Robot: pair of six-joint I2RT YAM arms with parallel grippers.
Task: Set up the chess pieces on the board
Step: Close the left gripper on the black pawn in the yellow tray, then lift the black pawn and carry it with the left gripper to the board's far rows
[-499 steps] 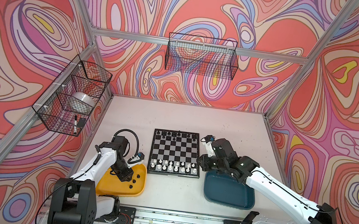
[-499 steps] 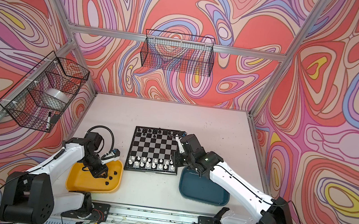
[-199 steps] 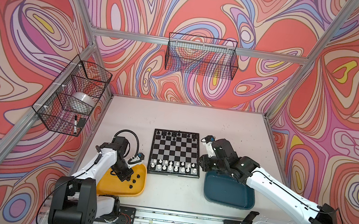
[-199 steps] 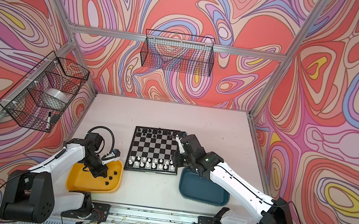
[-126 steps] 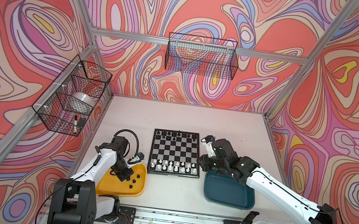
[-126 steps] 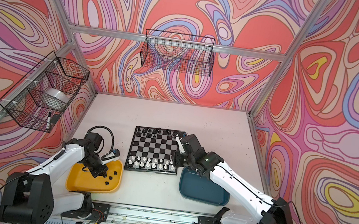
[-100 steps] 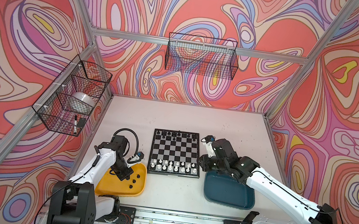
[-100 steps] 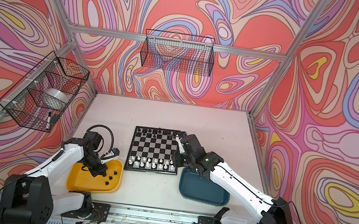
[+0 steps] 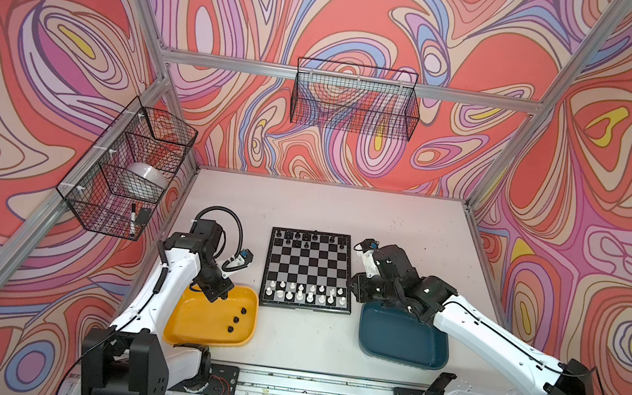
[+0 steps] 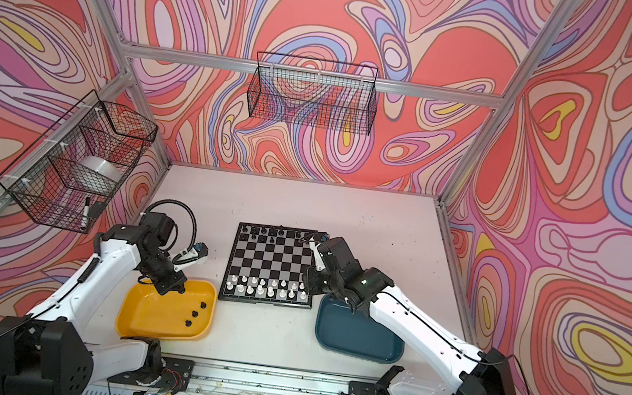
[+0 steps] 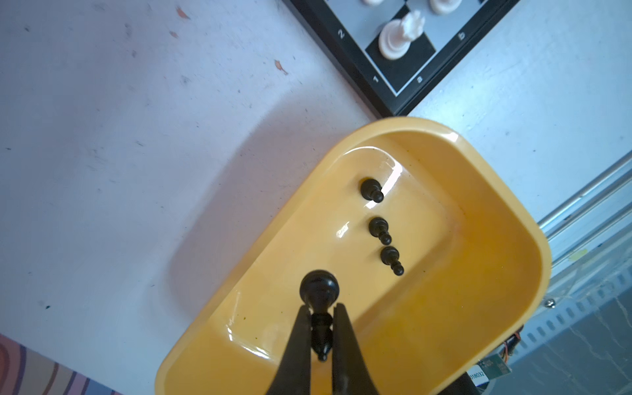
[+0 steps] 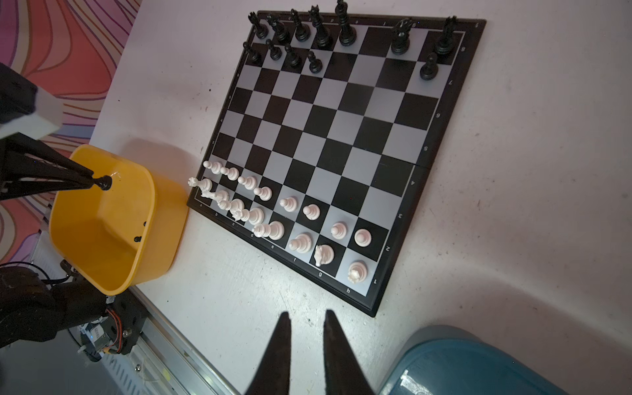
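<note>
The left gripper [image 11: 321, 309] is clamped on a black piece [image 11: 318, 290]. It pinches the upper body, so the round base sticks out past the fingertips. That grip is what has just changed: a second ago the jaws were still drawing together low in the yellow tray [image 11: 461, 307]. Now they have shut and the arm has come up a little. The piece hangs clear of the tray floor, about level with the rim in the right wrist view. The pick looks done, and the carry to the board [image 12: 342, 136] should come next.

Three black pawns [image 11: 379, 229] are left in the yellow tray. On the board stand twelve black pieces [image 12: 319, 30]: seven in the far row and five pawns in front of them. The one gap in the far row is between king and knight, so the held piece is probably the missing bishop. The white pieces [image 12: 270, 229] number sixteen, in two full rows.

The right gripper [image 12: 305, 313] holds nothing, its jaws a little apart. It hangs over the table off the board's near corner, beside the blue tray [image 12: 478, 369]. No pieces show in that tray.
</note>
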